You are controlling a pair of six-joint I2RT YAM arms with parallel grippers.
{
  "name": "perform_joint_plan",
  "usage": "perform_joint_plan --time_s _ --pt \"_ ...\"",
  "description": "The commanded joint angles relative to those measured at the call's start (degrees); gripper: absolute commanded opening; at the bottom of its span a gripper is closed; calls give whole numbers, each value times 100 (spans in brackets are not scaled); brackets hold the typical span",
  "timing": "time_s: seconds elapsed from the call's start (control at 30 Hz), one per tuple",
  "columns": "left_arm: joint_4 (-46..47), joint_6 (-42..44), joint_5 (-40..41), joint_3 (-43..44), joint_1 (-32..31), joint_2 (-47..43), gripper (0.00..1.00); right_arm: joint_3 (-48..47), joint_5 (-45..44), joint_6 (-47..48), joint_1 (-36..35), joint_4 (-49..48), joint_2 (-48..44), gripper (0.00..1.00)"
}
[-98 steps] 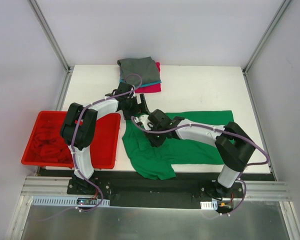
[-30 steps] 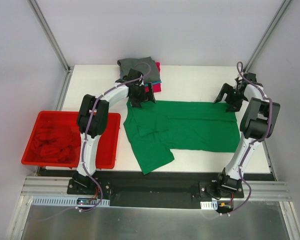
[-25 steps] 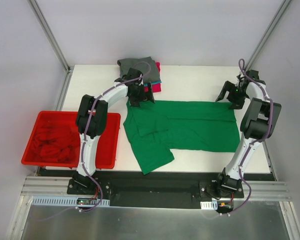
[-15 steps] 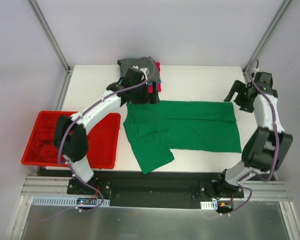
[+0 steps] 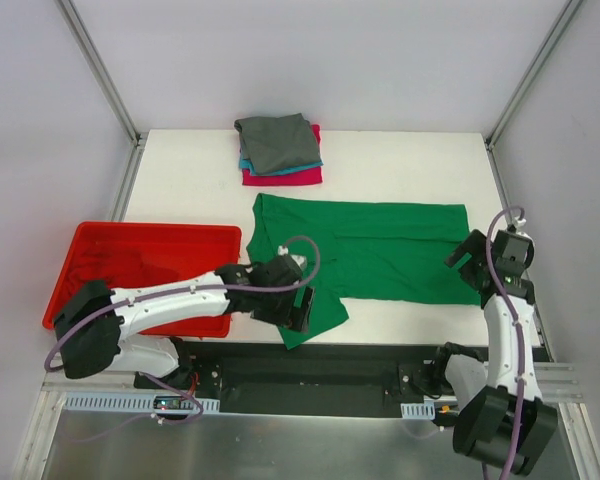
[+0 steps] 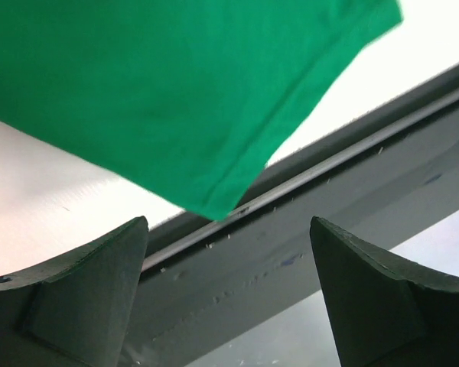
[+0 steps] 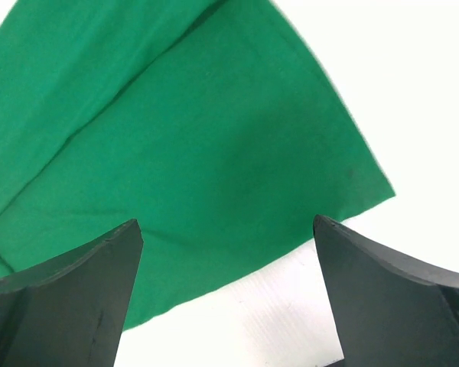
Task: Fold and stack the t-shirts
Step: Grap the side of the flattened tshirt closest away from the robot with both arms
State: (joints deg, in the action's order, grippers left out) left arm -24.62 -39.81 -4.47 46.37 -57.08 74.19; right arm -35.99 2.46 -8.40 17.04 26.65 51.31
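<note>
A bright green t-shirt (image 5: 380,250) lies spread flat on the white table (image 5: 400,160), with one sleeve (image 5: 320,318) reaching the front edge. My left gripper (image 5: 298,306) hovers open over that sleeve. In the left wrist view the sleeve's corner (image 6: 214,202) hangs at the table edge between my empty fingers (image 6: 84,290). My right gripper (image 5: 468,268) is open over the shirt's near right corner (image 7: 367,183), holding nothing. A folded stack (image 5: 280,150) sits at the back: grey on top, then teal and magenta.
A red bin (image 5: 80,262) stands at the left of the table, and my left arm stretches across its near side. A black rail (image 5: 330,365) runs just past the table's front edge, close under my left gripper (image 6: 228,229).
Both arms have swung from the shirt's far edge to its near side: the left from beside the stack to the front sleeve, the right from the far right corner to the near right corner.
</note>
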Motion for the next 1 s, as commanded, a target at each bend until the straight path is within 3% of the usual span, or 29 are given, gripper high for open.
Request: perform_joint_plan --time_s 0.0,0.17,0.4,0.63,0.7,0.73,0.77,0.8,0.97 --pt "-43 -659 69 -163 -637 261 82 135 -1078 -354 54 -126 -586 96" --pt "-34 -818 8 3 -717 841 62 408 -1301 -461 63 -283 -991 96" --pt "-69 -607 -54 39 -822 1167 54 356 -1213 -425 72 -301 -798 96" --pt "-148 -624 104 206 -822 1510 36 364 -1107 -609 133 -257 -578 96" --pt "-288 -685 314 258 -822 1572 28 382 -1116 -645 186 -222 -622 96" --pt "-393 -738 411 302 -822 1607 20 399 -1107 -662 212 -196 -674 96" --pt "-499 -773 612 372 -822 1624 6 408 -1107 -680 230 -178 -727 96" --pt "-552 -791 684 425 -822 1642 0 426 -1125 -758 256 -109 -788 96" --pt "-614 -686 930 566 -822 1405 0 496 -1151 -953 309 304 -912 96"
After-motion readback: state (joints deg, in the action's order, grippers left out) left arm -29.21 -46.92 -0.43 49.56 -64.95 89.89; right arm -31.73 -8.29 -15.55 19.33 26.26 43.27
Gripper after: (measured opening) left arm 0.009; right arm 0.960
